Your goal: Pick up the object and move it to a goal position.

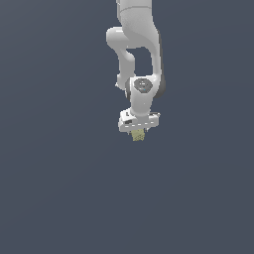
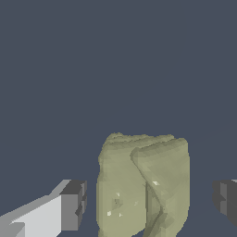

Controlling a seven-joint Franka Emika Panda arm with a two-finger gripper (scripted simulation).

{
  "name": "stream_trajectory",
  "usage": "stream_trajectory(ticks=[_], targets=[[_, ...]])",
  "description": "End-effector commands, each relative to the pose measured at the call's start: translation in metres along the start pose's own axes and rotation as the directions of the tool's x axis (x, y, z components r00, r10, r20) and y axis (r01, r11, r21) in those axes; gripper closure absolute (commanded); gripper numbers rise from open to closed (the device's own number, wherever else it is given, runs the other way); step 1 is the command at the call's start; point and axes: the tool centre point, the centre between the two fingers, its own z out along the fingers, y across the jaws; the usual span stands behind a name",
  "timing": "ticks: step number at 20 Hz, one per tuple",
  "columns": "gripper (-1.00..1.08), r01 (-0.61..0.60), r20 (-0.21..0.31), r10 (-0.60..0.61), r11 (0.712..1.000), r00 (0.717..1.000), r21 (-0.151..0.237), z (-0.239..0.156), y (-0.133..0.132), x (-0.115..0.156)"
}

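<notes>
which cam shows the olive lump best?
Wrist view: the olive lump is large in the lower middle of the frame, ridges and white specks clear, between the gripper fingers. In the exterior view it is a tiny patch under the gripper.

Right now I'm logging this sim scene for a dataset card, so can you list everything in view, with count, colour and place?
object: one, olive-yellow with ribbed ridges and small white specks, directly under the tool in the exterior view; in the wrist view it sits between the two fingers with a gap showing on each side.
ground: one, plain dark grey-blue, filling the rest of both views; nothing else lies on it.
arm: one, white, coming down from the top middle of the exterior view.
tool: one, white body with dark grey fingers, open, straddling the object without touching it as far as the wrist view shows.
</notes>
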Motion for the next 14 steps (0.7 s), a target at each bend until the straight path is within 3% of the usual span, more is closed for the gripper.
stream_trajectory(ticks=[1, 5, 6, 14], targets=[[-0.92, 0.001, -0.001, -0.001, 1.0, 1.0, 0.0, 0.0077, -0.0002, 0.0002], [-0.92, 0.001, -0.001, -0.001, 1.0, 1.0, 0.0, 0.0118, -0.0001, 0.0004], [1.08, 0.001, -0.001, -0.001, 1.0, 1.0, 0.0, 0.0118, -0.0001, 0.0004], [1.08, 0.001, -0.001, -0.001, 1.0, 1.0, 0.0, 0.0118, -0.0001, 0.0004]])
